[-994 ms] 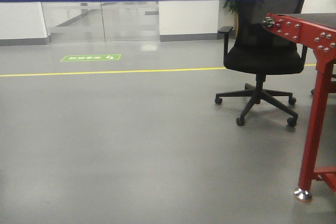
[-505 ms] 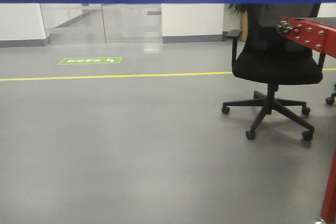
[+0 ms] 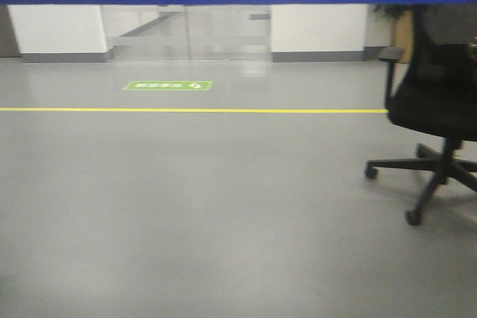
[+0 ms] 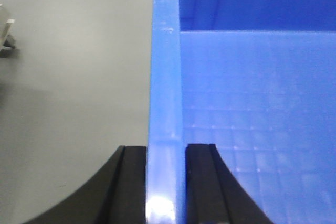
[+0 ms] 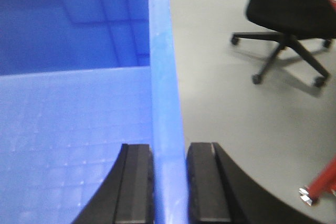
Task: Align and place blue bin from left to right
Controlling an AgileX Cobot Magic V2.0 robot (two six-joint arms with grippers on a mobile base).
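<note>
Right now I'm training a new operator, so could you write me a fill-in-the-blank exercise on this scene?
1. The left gripper and the right gripper are each shut on a wall of the ____ bin.
2. A ____ line crosses the floor in the front view.
3. The office chair on that floor is ____.
Missing words: blue; yellow; black.

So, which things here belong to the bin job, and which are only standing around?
Job: blue bin; left gripper; right gripper, each with jaws shut on a bin wall.
Standing around: office chair; yellow floor line; green floor sign; red frame leg.
</note>
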